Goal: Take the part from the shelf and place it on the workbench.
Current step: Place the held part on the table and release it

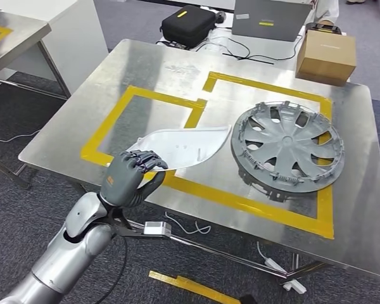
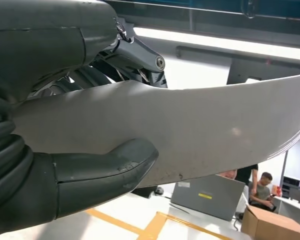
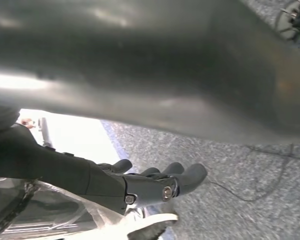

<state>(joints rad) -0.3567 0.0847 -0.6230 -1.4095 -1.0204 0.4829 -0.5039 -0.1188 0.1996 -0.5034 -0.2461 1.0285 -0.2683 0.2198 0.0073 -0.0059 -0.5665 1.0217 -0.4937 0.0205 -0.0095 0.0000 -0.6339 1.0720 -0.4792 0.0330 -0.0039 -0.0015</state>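
A: Status? Big stuff first.

B: Steel table [image 1: 145, 76] with yellow tape outlines [image 1: 130, 95]. Grey wheel cover [image 1: 287, 147] flat on the right, inside the right-hand outline.

A: And the part?

B: White curved panel [image 1: 185, 145], held over the near-left area, above the near tape line. Pointed tip toward the wheel cover, just beside its rim; cannot tell if touching. The underside is clear of the table.

A: Grip?

B: Left hand [image 1: 128, 178] clamped on the near-left end only. Fingers [image 1: 147, 159] curled over the top, thumb [image 2: 103, 172] pressed underneath. Rest of the panel cantilevered out to the right.

A: Right hand?

B: Right hand [image 3: 156, 182] holding nothing, fingers loosely extended. Looks to be hanging low by the carpet.

A: Risks?

B: End-only pinch on a long, smooth panel: likely to pivot or slip in the grasp if lowered fast. Tip could ride onto the wheel cover or nudge it if pushed further right. Hold point near the table's near edge, so early release may tip the panel off onto the floor. Cable [image 1: 185, 227] hanging under the near edge, possible snag for the forearm.
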